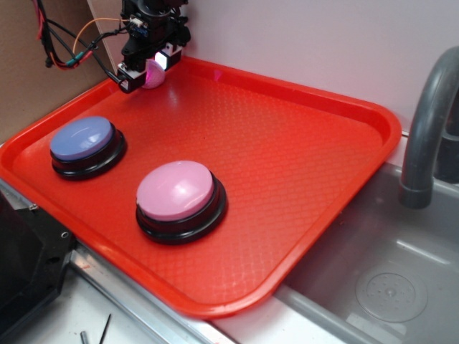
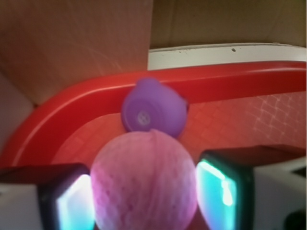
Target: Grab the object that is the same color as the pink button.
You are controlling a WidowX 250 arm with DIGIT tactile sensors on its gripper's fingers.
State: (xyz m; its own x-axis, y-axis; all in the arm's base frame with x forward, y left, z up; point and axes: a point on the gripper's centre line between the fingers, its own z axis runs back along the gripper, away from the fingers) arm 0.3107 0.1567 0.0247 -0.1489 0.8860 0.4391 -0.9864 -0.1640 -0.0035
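Right, end effector [image 2: 144, 196] is clenched on the pink knitted ball [image 2: 144, 184] at the red tray's [image 1: 287, 158] far-left corner, pads touching both flanks (centred for grip). Purple lumpy piece [image 2: 153, 106] sits just behind; pink button [image 1: 176, 190] well apart.

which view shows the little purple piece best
The wrist view: the purple piece sits in plain sight against the tray rim, just behind the pink ball. In the exterior view the tool hides it.
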